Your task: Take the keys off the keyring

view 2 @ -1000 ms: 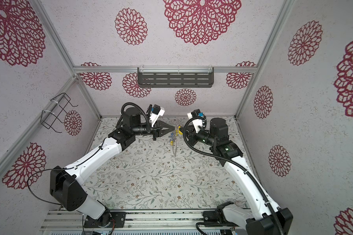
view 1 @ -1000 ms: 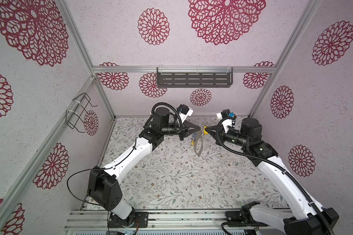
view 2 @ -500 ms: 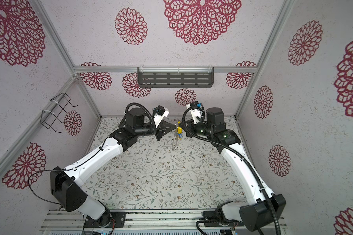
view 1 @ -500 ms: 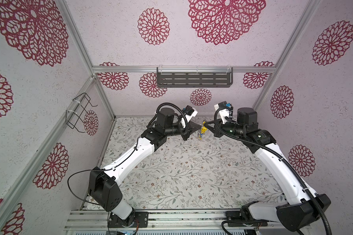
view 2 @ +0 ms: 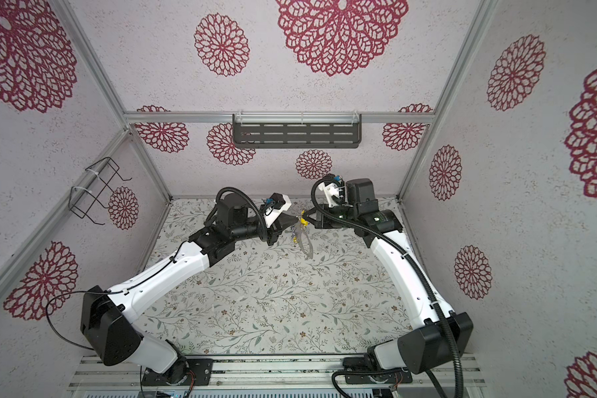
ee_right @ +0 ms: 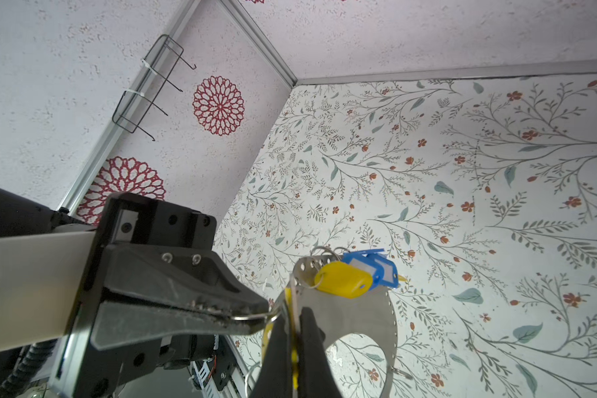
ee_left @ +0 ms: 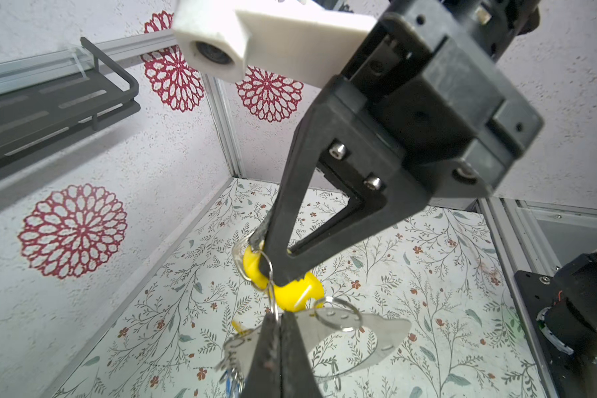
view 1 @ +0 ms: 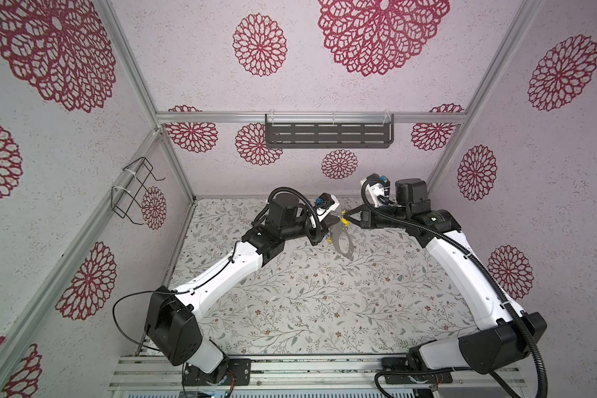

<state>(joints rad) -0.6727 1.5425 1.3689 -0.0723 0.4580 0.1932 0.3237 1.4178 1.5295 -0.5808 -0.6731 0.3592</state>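
**Currently in hand: keyring with keys, both tools engaged**

1. Keyring [view 1: 343, 241]. Flat grey metal plate with a wide central opening and small holes along its rim. It hangs in the air between my two tools, clear of the floral counter [view 1: 324, 293] beneath it. Visible in both top views.

2. My left tool [ee_right: 263, 315]. Sits at the keyring's upper edge, on its left side. The jaws are pressed together on a thin split ring [ee_right: 249, 317] that runs up to the plate's rim. I cannot tell whether that wire passes through a rim hole.

3. My right tool [ee_right: 294, 317]. Sits at the keyring's upper edge, on the side opposite the left tool and tip to tip with it. It is clamped narrow on a yellow key [ee_left: 299, 293], whose plastic shows on either side of the fingers.

4. Other keys. A second yellow key [ee_right: 342, 279] and the blue keys [ee_right: 376, 267] with white label windows lie against the keyring's face near its top. They are on small wire rings of their own, apart from both tools.
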